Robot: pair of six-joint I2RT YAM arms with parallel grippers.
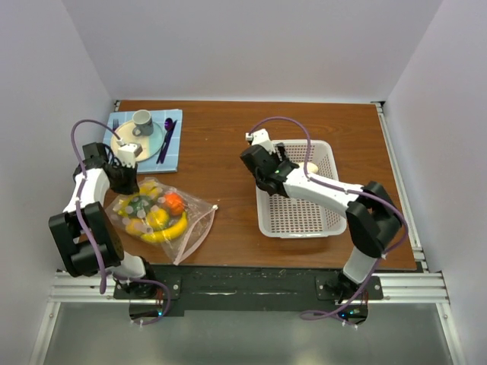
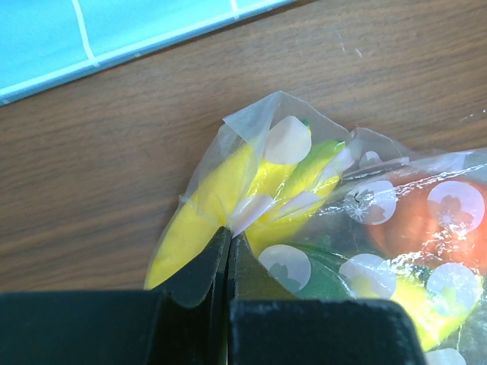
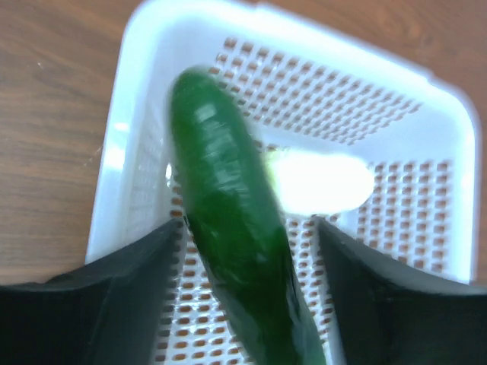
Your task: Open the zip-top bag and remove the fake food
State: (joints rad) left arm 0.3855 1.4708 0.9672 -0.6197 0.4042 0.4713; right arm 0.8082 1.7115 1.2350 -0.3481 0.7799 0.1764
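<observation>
The zip-top bag lies at the front left, clear with pale dots. Fake food shows through it: a yellow banana, an orange tomato and green pieces. My left gripper is shut on a fold of the bag near its far corner, beside the yellow banana. My right gripper hangs open over the white basket. A blurred green cucumber sits between the spread fingers, with a gap on each side. A cream-white piece lies in the basket.
A blue mat at the back left carries a plate, a grey cup and a purple utensil. The basket stands right of centre. White walls close in the table on three sides.
</observation>
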